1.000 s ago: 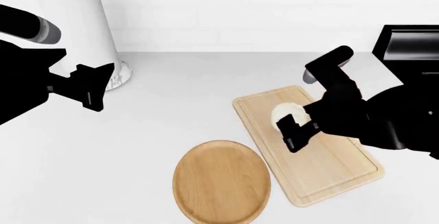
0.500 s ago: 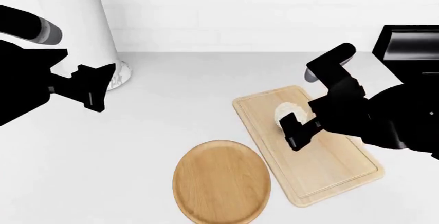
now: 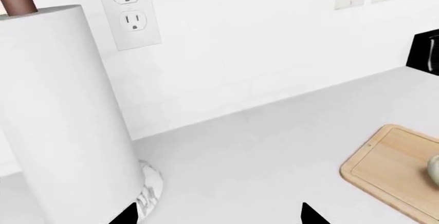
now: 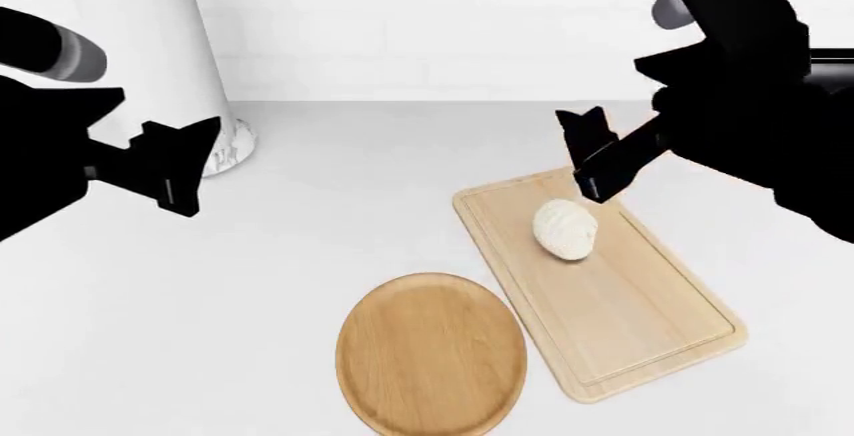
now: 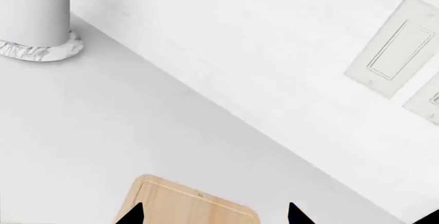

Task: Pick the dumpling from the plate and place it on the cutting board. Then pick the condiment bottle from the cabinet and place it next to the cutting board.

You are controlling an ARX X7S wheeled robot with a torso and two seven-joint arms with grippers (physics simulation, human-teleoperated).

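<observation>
The dumpling (image 4: 565, 229) lies on the cutting board (image 4: 627, 306), clear of the bare plate (image 4: 430, 354). My right gripper (image 4: 598, 156) hangs above the board's far end, jaws apart, holding nothing. The dumpling looks soft, light and easily squashed, best held gently across its sides. I see no readable writing or labels.

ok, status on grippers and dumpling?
Right gripper open, empty, above the board's far end. Left gripper open, empty, by the paper towel roll. Dumpling on board, plate bare. Bottle not in view.
</observation>
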